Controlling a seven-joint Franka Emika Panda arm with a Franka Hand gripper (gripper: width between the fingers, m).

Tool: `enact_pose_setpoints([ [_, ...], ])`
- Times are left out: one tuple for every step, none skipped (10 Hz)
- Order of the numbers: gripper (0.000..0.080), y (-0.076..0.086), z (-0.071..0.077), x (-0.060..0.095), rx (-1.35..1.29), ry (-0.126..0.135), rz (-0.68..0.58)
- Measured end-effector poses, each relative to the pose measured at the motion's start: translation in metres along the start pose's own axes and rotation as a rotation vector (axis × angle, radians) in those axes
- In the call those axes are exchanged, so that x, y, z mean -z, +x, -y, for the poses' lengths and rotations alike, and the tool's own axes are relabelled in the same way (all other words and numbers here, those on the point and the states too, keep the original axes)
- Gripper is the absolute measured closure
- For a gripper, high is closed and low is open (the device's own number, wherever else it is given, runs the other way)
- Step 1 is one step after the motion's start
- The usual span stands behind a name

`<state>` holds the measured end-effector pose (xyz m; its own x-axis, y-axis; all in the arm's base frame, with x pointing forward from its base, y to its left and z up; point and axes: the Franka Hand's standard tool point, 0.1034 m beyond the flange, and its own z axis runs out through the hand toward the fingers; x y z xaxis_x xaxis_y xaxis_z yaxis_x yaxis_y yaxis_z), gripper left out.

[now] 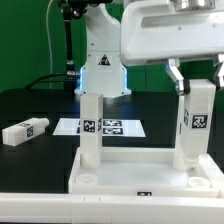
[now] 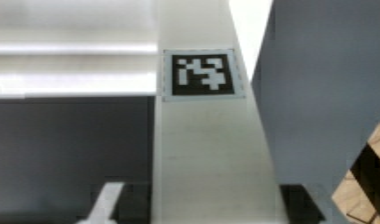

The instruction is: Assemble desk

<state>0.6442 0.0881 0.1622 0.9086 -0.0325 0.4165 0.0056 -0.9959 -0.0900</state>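
On the black table, against green curtains, sits the desk.

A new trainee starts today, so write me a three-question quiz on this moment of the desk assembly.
1. True or false: the gripper is closed on an upright leg at a corner of the tabletop.
2. How many legs stand upright on the tabletop? A) one B) two C) four
3. Fill in: the loose leg lies on the table toward the exterior view's ____.

Key: 1 true; 2 B, the held one and the free-standing leg; 3 left.
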Motion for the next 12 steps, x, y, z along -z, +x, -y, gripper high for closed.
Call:
enact_pose_setpoints([
  [0.0509,-0.005,0.005,-0.004,0.004,0.0,-0.006],
  [0.0509,-0.009,0.013,-0.005,-0.001,0.005,-0.002],
  [0.0509,-0.011,0.016,-0.007,0.009,0.005,-0.001],
  [0.0509,-0.01,0.013,-0.01,0.024,0.0,0.0],
  [0.0509,-0.006,0.011,-0.011,0.065,-0.003,-0.001],
  [0.0509,-0.004,0.011,-0.011,0.081,-0.004,-0.004],
  [0.0509,-0.005,0.011,-0.011,0.077,-0.004,-0.003],
  [0.0509,-0.005,0.011,-0.012,0.077,-0.004,-0.002],
  [0.0509,-0.005,0.011,-0.012,0.079,-0.004,-0.002],
  [0.0509,-0.003,0.012,-0.014,0.083,-0.005,-0.004],
  [0.0509,0.003,0.013,-0.016,0.084,-0.004,-0.009],
  [0.0509,0.005,0.014,-0.018,0.085,-0.004,-0.011],
])
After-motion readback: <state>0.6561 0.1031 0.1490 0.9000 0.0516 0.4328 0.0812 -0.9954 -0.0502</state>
